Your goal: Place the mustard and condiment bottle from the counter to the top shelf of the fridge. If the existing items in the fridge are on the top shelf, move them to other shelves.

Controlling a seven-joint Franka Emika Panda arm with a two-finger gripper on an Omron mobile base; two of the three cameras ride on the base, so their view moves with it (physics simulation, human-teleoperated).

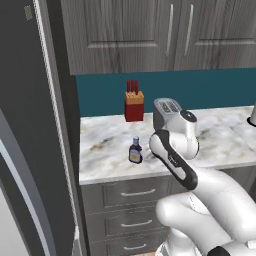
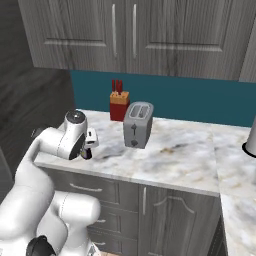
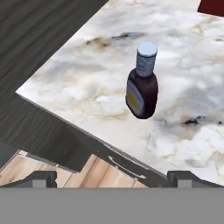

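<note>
The condiment bottle (image 1: 135,151) is a small dark bottle with a yellow label and a pale cap. It stands upright near the front edge of the marbled counter (image 1: 110,132), close to its left end. In the hand view the condiment bottle (image 3: 142,85) is ahead of my gripper (image 3: 113,177) and slightly right of centre. The gripper hangs above and in front of the counter (image 3: 78,78) edge, open wide, with nothing between its fingers. The fridge (image 1: 30,150) shows as a tall grey wall at the left; its top shelf is hidden. The mustard and the existing items are out of view.
A red knife block (image 1: 134,105) and a silver toaster (image 1: 167,112) stand at the back of the counter, to the right of the bottle. Grey drawers (image 1: 135,192) sit under the counter and wall cabinets (image 1: 150,35) hang above. A pale vessel (image 2: 250,137) stands at the far right.
</note>
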